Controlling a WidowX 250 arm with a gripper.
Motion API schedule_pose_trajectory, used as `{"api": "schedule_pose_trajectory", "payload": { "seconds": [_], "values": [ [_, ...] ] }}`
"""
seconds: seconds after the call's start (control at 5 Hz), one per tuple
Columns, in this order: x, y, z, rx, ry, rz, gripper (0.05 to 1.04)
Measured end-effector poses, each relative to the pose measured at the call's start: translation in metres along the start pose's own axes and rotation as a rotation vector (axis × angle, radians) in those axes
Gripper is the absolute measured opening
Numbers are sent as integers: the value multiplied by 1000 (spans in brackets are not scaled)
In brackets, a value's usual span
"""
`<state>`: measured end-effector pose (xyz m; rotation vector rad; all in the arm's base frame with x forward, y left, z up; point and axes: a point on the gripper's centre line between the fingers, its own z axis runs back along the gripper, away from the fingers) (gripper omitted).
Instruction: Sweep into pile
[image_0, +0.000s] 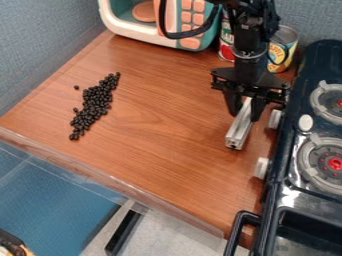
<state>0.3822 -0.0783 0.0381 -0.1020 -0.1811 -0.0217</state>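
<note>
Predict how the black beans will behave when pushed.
The black beans will probably roll and scatter, being small and rounded. They should shift separately rather than as one lump, since a few already lie apart.

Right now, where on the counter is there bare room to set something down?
The widest bare patch of counter lies between the black beans and the metal bar, below the toy microwave. It's crowded at upper right, where the claw, cans and stove sit close together.
</note>
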Motion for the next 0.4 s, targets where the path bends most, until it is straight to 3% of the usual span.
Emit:
{"api": "schedule_pose_trajectory", "payload": {
  "seconds": [0.2, 0.4],
  "values": [
    [6, 6, 14, -8, -35, 14, 950],
    [16, 7, 74, -53, -182, 29, 1011]
  ]
}}
